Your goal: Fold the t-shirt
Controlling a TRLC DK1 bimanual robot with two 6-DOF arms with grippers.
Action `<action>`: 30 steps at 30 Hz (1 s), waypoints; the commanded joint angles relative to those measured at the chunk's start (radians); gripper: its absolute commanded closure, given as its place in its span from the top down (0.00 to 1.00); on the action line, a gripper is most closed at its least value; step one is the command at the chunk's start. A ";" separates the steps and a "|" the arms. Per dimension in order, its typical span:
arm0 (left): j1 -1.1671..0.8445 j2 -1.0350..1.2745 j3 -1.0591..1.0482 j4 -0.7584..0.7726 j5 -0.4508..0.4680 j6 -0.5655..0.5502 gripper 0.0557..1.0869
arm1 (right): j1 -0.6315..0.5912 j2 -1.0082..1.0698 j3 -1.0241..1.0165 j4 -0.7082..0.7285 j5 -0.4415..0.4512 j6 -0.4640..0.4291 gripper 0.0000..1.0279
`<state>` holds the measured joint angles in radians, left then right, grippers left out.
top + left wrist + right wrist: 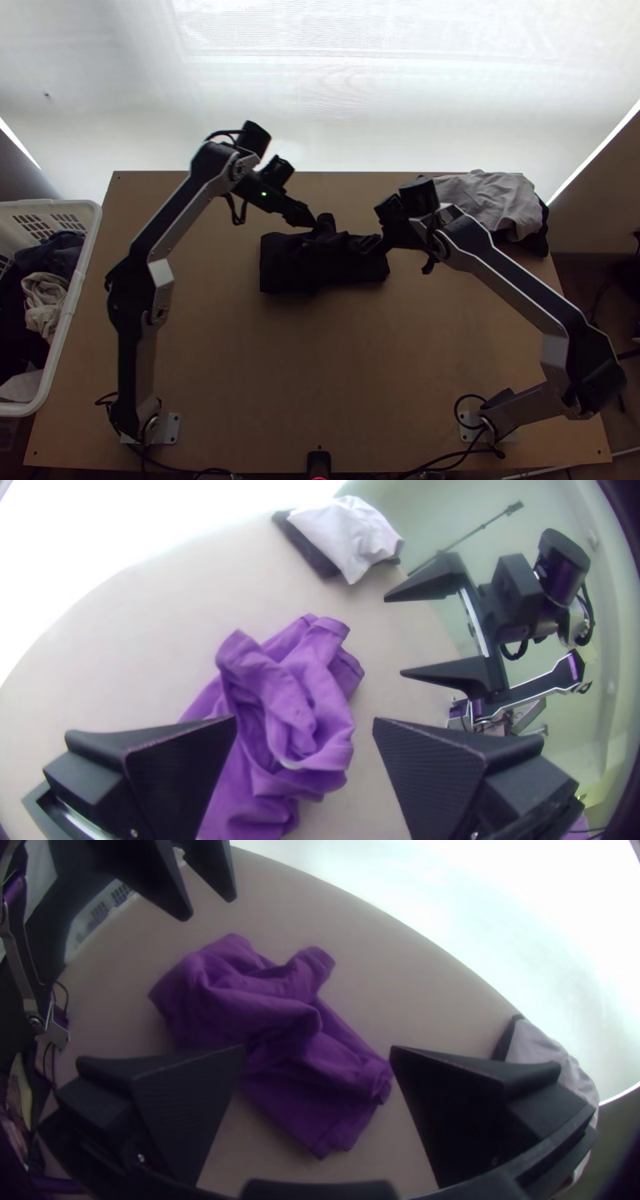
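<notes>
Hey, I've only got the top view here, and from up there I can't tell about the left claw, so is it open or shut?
Observer: Open. In the left wrist view, the fingers of the left claw stand well apart.

Operator: And the one on the other arm?

Observer: The right wrist view shows the right claw open too, a wide gap between its fingertips.

Operator: The shirt's just a dark patch to me. Smooth on top?

Observer: No, in the left wrist view the shirt is rumpled, loose folds curling round a hollow.

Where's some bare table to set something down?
The widest bare patch of table lies between the t-shirt and the near edge; another, between the t-shirt and the left arm. Crowded: around the t-shirt (left gripper, right gripper) and the far right corner (piled cloth).
</notes>
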<state>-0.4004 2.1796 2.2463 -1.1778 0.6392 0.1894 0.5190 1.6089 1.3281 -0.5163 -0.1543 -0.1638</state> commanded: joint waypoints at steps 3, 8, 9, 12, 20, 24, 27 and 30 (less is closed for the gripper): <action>0.179 -0.124 -0.079 -0.054 0.005 0.039 0.96 | 0.145 0.146 0.324 -0.134 -0.001 -0.040 0.96; 0.291 -0.135 -0.123 -0.056 0.005 0.055 0.96 | 0.277 0.302 0.493 -0.260 -0.022 -0.137 0.96; 0.305 -0.136 -0.126 -0.056 0.005 0.055 0.96 | 0.300 0.332 0.516 -0.269 -0.031 -0.143 0.96; 0.333 -0.142 -0.136 -0.056 0.005 0.059 0.96 | 0.362 0.434 0.614 -0.323 -0.039 -0.183 0.96; 0.345 -0.150 -0.151 -0.049 0.004 0.081 0.96 | 0.408 0.695 0.862 -0.407 -0.039 -0.272 0.96; 0.348 -0.156 -0.143 -0.039 0.004 0.082 0.96 | 0.348 0.730 0.852 -0.464 -0.041 -0.269 0.96; 0.357 -0.155 -0.134 -0.037 0.004 0.087 0.96 | 0.286 0.669 0.747 -0.465 -0.053 -0.258 0.96; 0.362 -0.144 -0.119 -0.037 0.004 0.090 0.96 | 0.236 0.574 0.619 -0.422 -0.051 -0.256 0.96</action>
<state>-0.0536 2.0274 2.1078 -1.2205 0.6430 0.2714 0.8391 2.2555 2.0853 -0.9493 -0.1989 -0.4202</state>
